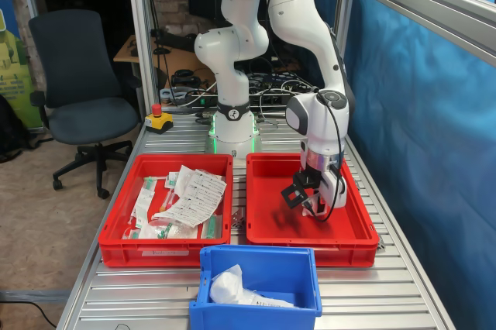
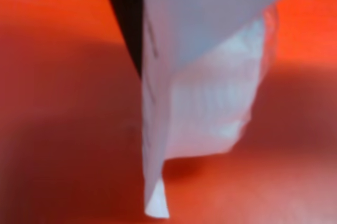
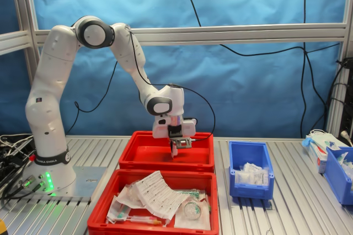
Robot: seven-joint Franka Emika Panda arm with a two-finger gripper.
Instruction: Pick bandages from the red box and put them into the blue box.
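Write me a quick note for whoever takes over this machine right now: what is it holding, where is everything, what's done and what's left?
Gripper: low inside the red box, jaws shut on a bandage packet, as the wrist view shows.
Red box: no other packets show on its bare floor.
Blue box: in front of the red boxes in the first exterior view, already holding white packets.
Done: some packets moved across.
Left: lift this packet, carry it to the blue box, release.
The other red box, heaped with long packets, is not involved.

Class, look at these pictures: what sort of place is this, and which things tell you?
Probably a robotics lab workcell: a white robot arm bolted to a slatted aluminium table, blue backdrop curtains on a metal frame, and a black office chair by a cluttered desk behind.
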